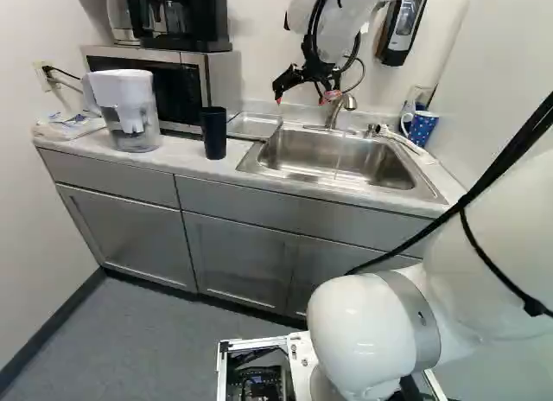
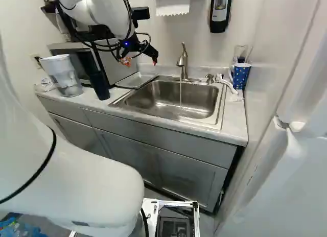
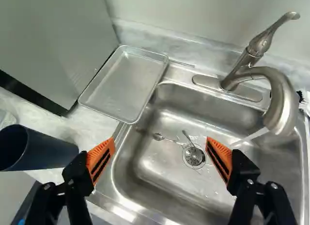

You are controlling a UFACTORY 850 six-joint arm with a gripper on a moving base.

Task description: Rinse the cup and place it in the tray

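- The dark cup is being shown upright on the counter, left of centre in the left base view, pretty much between the clear pitcher and the tray.
- In the wrist view it's being seen beyond one finger, mouth open.
- The gripper is being held up over the sink area, upper left in the right base view, fingers spread nice and wide.
- The metal tray is being propped partly on the sink's edge, right next to the microwave.
- Water is being run from the faucet into the sink, so yeah, the tap's on.
- A couple of utensils are being left down by the drain.
- Over at the right of both base views, a blue dotted mug is being kept on the counter, near a white brush.
- Up top left in the left base view, a coffee maker is being supported by the microwave.
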